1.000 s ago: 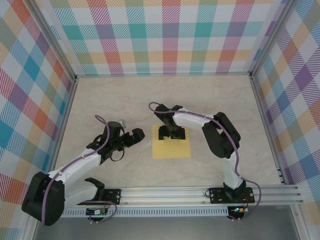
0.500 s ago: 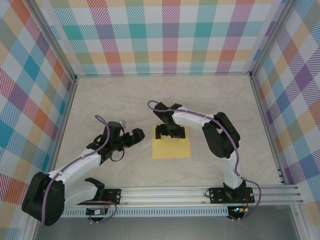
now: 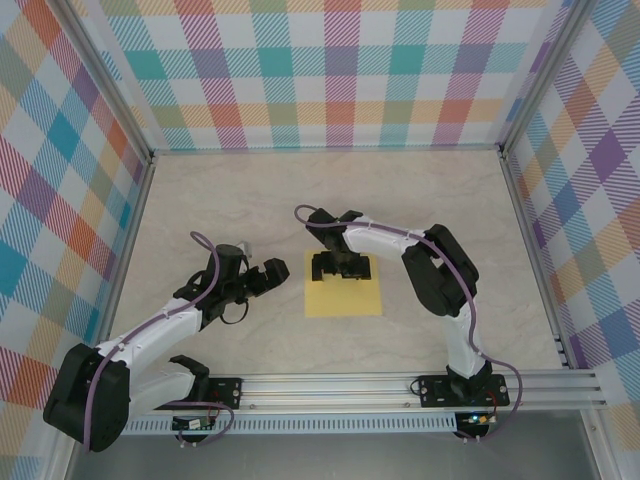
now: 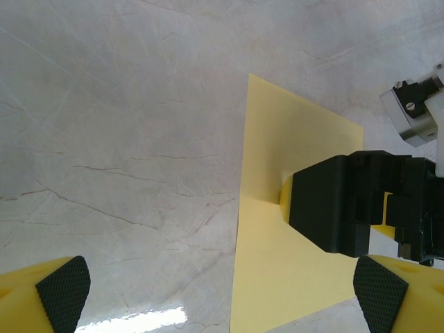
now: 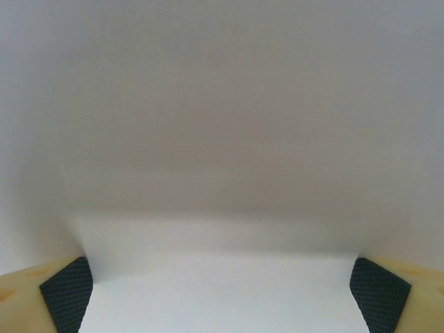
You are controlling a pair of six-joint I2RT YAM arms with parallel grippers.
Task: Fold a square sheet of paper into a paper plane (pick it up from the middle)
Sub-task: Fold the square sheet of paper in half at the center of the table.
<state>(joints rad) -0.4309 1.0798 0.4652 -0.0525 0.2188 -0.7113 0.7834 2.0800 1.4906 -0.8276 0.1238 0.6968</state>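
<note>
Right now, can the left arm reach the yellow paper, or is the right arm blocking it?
Probably yes. The left gripper is open just left of the square sheet of paper, with bare table between. The right gripper sits over its far part, so the near left edge looks free.

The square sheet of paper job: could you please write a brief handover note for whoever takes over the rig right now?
Left gripper: open, holding nothing, over the table left of the square sheet of paper.
Right gripper: open wide, down over the sheet's far half; no grip visible.
Sheet: flat on the table, no fold visible.
Done: no folds.
Left: pick it up from the middle, then every fold.
</note>
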